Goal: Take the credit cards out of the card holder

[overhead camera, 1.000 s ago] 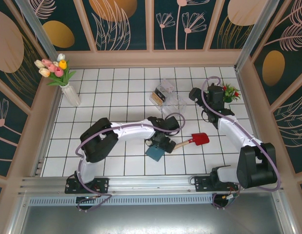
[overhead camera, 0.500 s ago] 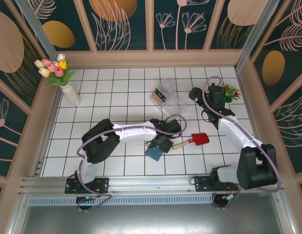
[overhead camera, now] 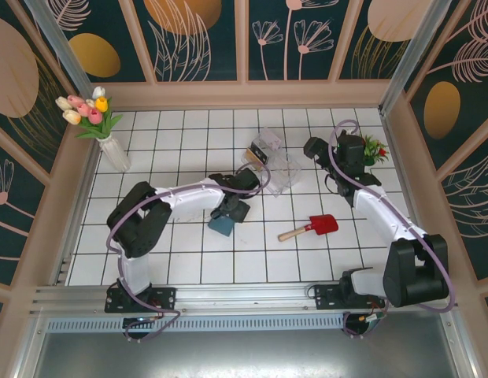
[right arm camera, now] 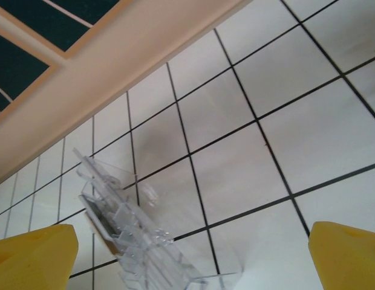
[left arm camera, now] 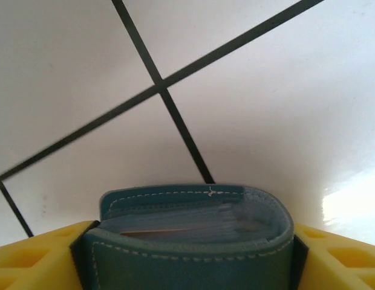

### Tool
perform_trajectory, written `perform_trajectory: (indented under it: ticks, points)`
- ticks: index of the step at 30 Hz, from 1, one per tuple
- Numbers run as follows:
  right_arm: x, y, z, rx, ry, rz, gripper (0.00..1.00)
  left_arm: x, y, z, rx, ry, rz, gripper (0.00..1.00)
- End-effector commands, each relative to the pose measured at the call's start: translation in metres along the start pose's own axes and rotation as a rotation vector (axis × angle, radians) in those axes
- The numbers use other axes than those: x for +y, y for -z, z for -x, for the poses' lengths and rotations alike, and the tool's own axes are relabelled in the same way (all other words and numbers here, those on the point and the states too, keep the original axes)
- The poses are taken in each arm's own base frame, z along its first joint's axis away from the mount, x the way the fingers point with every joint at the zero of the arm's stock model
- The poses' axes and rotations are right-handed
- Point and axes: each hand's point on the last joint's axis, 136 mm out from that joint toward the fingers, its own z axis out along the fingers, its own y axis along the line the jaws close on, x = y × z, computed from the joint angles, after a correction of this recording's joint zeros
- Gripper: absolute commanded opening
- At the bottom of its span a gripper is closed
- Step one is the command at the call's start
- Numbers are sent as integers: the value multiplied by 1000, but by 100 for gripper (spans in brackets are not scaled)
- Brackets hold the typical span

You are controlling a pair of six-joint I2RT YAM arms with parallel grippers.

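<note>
card holder (left arm camera: 187,260) | folded, pale stitching | clamped by left fingers (left arm camera: 30,266)

Your two arms match: white shells on the long links, blocky black housings at the joints. There's the left arm (overhead camera: 189,197) and the right arm (overhead camera: 378,209), each trailing a mauve cable (overhead camera: 114,236) in loose loops. Black bases (overhead camera: 138,299) sit on flat dark plates. Up close, your left end effector (left arm camera: 187,260) has bright yellow fingers (left arm camera: 30,257) moulded with recessed pockets. Your right end effector (right arm camera: 187,257) wears yellow pads (right arm camera: 348,254) too, smooth-faced.
</note>
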Motion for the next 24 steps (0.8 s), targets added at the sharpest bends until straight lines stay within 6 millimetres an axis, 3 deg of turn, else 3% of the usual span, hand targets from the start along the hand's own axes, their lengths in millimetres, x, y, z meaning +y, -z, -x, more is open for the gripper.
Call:
perform_trajectory:
  ticks: [1,6,8,11,14,19,22,24]
  points:
    - [23,1,3,25,17,81,99,-15,18,16,-129,-187,-84,81]
    - [37,-2,-3,61,31,134,99,17,19,44,-204,-98,3,97]
    - [45,-1,-4,66,36,162,99,33,25,51,-220,-24,43,99]
    - [63,0,-8,81,87,199,99,38,39,51,-239,90,15,99]
    - [89,-2,-23,128,146,248,99,37,57,40,-251,260,-55,98]
    - [138,-10,-69,291,177,362,94,30,67,2,-190,627,-194,94]
    - [162,-19,-104,382,218,387,89,25,64,-27,-156,826,-283,85]
    - [173,-28,-132,457,249,390,83,19,62,-46,-139,941,-366,72]
